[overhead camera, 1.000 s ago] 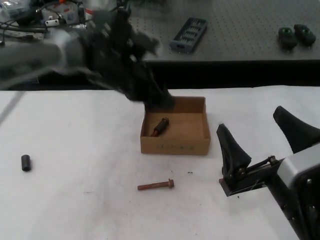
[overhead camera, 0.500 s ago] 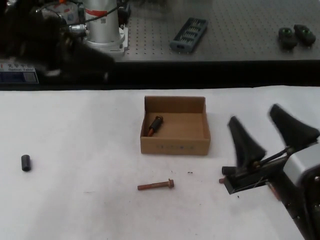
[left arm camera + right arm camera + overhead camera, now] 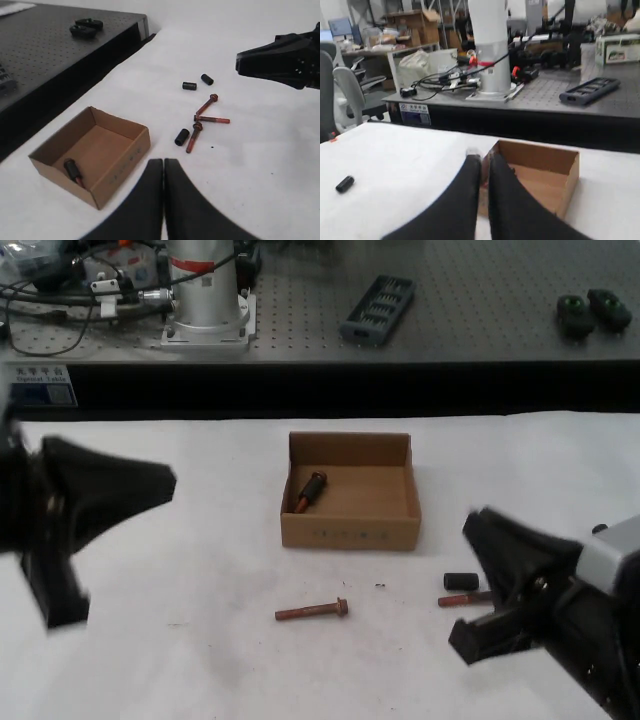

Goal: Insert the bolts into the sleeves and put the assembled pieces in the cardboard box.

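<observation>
No lettering can be made out

The high view looks forward and down over the white surface (image 3: 200, 670) from behind both arms, fairly far off. Each wrist view sits low and close behind its own fingers, the left gripper (image 3: 163, 162) and the right gripper (image 3: 481, 160), facing ahead of the tips. All three views share the cardboard box (image 3: 350, 535).

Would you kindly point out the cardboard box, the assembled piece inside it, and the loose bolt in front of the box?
cardboard box (image 3: 350, 535): high view, on its front wall.
assembled piece (image 3: 311, 490): high view, on its middle.
loose bolt (image 3: 310, 613): high view, on its shaft.
</observation>
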Controlling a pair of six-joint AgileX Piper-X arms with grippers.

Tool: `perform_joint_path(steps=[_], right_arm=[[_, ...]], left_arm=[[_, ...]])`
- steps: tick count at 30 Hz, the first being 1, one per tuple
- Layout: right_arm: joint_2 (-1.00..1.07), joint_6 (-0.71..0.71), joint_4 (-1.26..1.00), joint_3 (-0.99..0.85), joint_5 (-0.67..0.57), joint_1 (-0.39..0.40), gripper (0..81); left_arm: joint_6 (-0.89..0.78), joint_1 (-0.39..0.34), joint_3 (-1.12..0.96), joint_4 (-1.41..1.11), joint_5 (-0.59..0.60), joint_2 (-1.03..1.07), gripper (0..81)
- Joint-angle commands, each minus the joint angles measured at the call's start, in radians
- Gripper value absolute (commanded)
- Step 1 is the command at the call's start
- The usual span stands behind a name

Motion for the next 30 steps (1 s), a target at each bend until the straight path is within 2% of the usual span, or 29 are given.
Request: perform_joint_path(steps=[1, 5, 13, 20, 24, 27, 30], right_arm=[[-0.115, 0.079, 0.395, -0.069, -0.109, -0.003, 6.1], [-0.167, 0.079, 0.785, -0.207, -0.221, -0.021, 6.1], [-0.165, -0.097, 1.312, -0.474, -0.235, -0.074, 6.1], [-0.138, -0.268, 1.544, -0.599, -0.226, -0.197, 6.1], [-0.052, -0.305, 1.622, -0.656, -0.226, -0.258, 6.1], [0.057, -0.342, 1.671, -0.705, -0.224, -0.279, 6.1], [0.17, -0.438, 1.746, -0.767, -0.19, -0.28, 6.1]], left_arm=[[0.006, 0.001, 0.082, -0.101, -0.018, -0.049, 0.6], [0.03, 0.001, 0.196, -0.209, -0.018, -0.05, 0.6], [0.025, 0.001, 0.351, -0.419, -0.075, -0.05, 0.6], [0.022, 0.001, 0.395, -0.488, -0.075, -0.04, 0.6], [0.022, 0.001, 0.395, -0.515, -0.057, 0.018, 0.6], [0.029, 0.001, 0.395, -0.55, -0.025, 0.095, 0.6], [0.029, 0.001, 0.395, -0.598, 0.006, 0.174, 0.6]])
